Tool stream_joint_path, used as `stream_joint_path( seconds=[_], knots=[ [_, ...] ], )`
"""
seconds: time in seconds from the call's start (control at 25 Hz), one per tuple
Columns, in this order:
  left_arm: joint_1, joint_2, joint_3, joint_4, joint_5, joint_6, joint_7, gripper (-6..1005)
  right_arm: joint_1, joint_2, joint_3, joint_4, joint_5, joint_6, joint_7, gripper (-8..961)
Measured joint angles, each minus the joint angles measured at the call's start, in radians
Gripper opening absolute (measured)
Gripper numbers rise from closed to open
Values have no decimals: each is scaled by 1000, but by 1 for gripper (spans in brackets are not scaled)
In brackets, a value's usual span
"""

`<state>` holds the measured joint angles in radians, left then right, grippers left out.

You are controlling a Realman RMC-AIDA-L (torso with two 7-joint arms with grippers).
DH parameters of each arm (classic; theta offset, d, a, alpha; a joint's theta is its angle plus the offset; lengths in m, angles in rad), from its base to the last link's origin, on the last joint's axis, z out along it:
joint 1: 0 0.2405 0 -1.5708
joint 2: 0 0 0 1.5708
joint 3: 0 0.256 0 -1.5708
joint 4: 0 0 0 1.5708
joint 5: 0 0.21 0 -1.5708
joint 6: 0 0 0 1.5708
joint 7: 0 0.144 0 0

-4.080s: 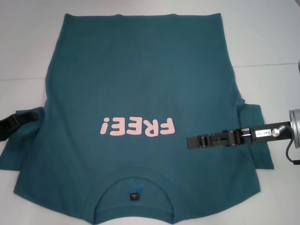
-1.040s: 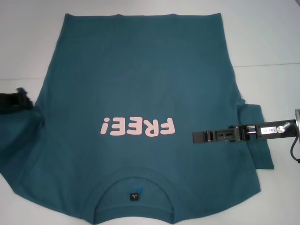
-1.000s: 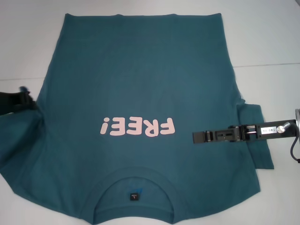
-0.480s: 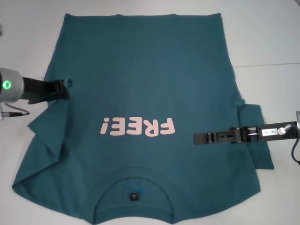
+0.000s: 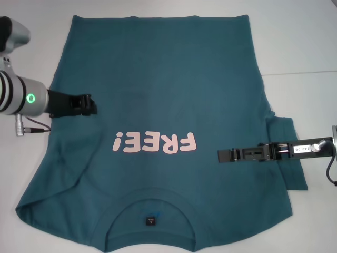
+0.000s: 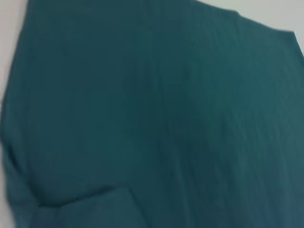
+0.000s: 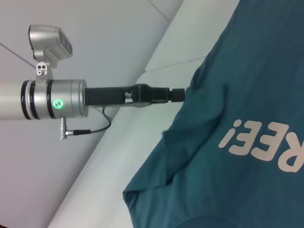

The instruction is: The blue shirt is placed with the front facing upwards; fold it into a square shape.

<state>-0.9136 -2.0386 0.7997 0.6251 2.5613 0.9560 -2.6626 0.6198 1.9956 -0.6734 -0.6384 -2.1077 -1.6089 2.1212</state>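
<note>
The blue shirt (image 5: 158, 79) lies flat, front up, its pink "FREE!" lettering (image 5: 155, 142) and collar (image 5: 150, 197) with a dark neck label (image 5: 150, 221) toward me. My left gripper (image 5: 88, 104) is shut on the shirt's left sleeve edge and holds it folded inward over the body, left of the lettering. It also shows in the right wrist view (image 7: 179, 94), at the raised fold of the shirt (image 7: 247, 95). My right gripper (image 5: 222, 156) is open above the shirt, right of the lettering. The left wrist view shows teal cloth (image 6: 166, 118) and some white table.
The shirt rests on a white table (image 5: 305, 37). The right sleeve (image 5: 292, 174) spreads out flat under my right arm. The left arm's silver wrist (image 5: 21, 97), with a green light, is over the table's left side.
My left gripper has moved from the far left inward over the shirt, dragging the left sleeve with it and folding it onto the body. The right gripper has stayed put.
</note>
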Motion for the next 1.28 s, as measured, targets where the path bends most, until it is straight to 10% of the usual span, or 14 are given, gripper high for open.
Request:
stream_joint_path(
  seconds=[0.24, 0.68, 0.92, 1.28],
  knots=[
    [13, -5, 37, 17, -8, 27, 17, 168, 0, -1, 0, 6, -1, 11, 0, 943],
    [156, 21, -7, 121, -94, 201, -2, 593, 6, -8, -3, 5, -4, 10, 12, 942],
    [223, 0, -63, 162, -95, 261, -9, 858, 9, -19, -6, 5, -5, 7, 40, 942],
    [238, -2, -89, 151, -96, 284, -19, 951, 2, -30, 0, 5, -5, 13, 55, 942]
  ],
)
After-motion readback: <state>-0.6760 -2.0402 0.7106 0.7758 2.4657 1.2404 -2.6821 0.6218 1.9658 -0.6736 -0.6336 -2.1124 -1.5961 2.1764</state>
